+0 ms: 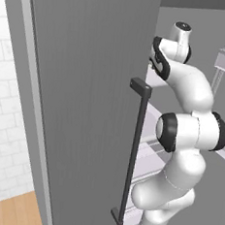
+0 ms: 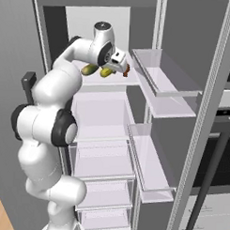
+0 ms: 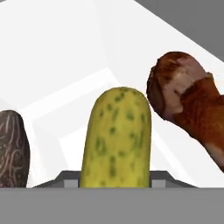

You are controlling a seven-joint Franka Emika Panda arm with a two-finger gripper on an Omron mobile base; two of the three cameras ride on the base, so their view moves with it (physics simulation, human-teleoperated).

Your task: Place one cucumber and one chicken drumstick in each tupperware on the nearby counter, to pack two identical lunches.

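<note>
A tall grey fridge door [image 1: 85, 107] is filling the left and middle of the left base view, a dark bar handle [image 1: 132, 150] running down its right edge. White brick wall [image 1: 6, 123] is showing at the far left. In the right base view the fridge's glass shelves [image 2: 106, 79] and clear drawers [image 2: 103, 158] are sitting at centre, door bins [image 2: 160, 76] hanging to the right

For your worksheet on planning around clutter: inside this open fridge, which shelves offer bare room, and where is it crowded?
The door bins and the lower shelf under the gripper look bare. The top shelf is crowded: the jaws are shut on a cucumber, with a drumstick on one side and a dark item on the other.
</note>
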